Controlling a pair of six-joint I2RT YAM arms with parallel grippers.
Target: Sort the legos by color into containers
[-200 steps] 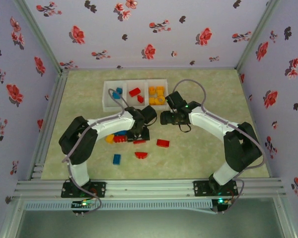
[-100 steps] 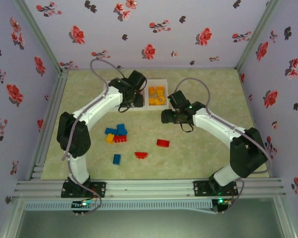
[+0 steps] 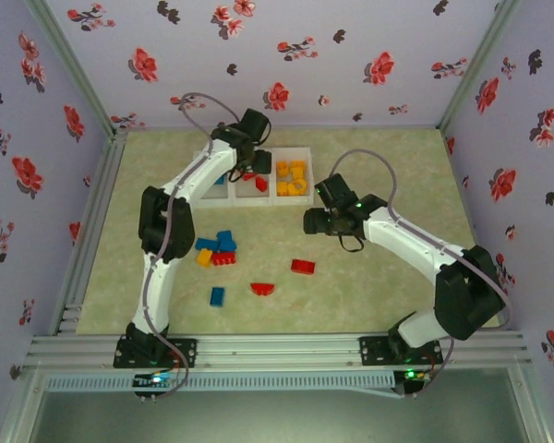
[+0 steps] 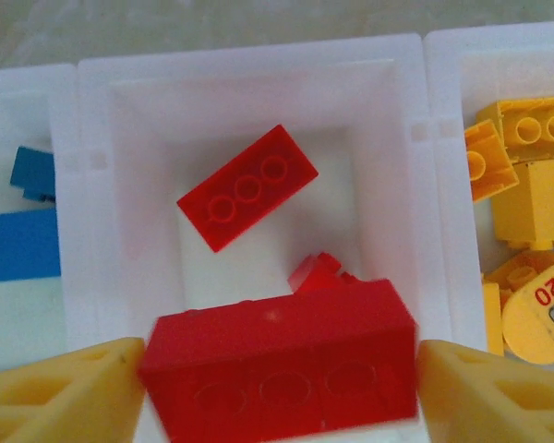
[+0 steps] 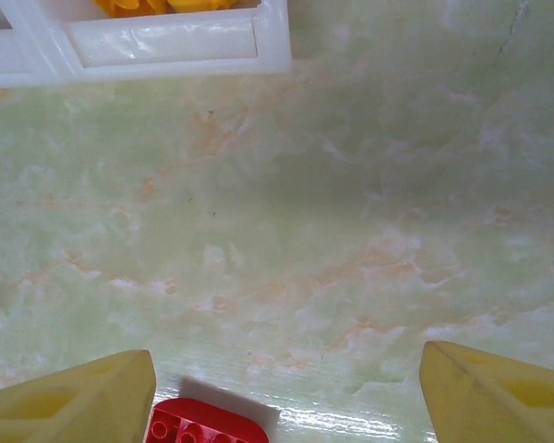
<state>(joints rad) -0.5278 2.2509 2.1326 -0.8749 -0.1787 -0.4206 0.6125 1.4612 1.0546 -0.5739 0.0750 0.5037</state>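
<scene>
Legos: small hard plastic bricks, probably light, stiff and smooth-sided. Best pinched across the long flat sides, not the studs.
Left jaws: the left gripper (image 4: 279,383) hangs over the middle bin (image 4: 90,240). A red brick (image 4: 277,365) sits between its fingertips, edges right at them. I cannot tell whether it is gripped or let go.
Right jaws: the right gripper (image 5: 286,392) is spread wide and empty, low over the worktop (image 5: 332,231).
Bins: three white, joined in one row.
Middle bin: two other red pieces.
Left bin: two blue pieces in view.
Right bin (image 3: 293,194): at least four yellow-orange pieces.
Loose on worktop: three red, three blue, one yellow-orange.
</scene>
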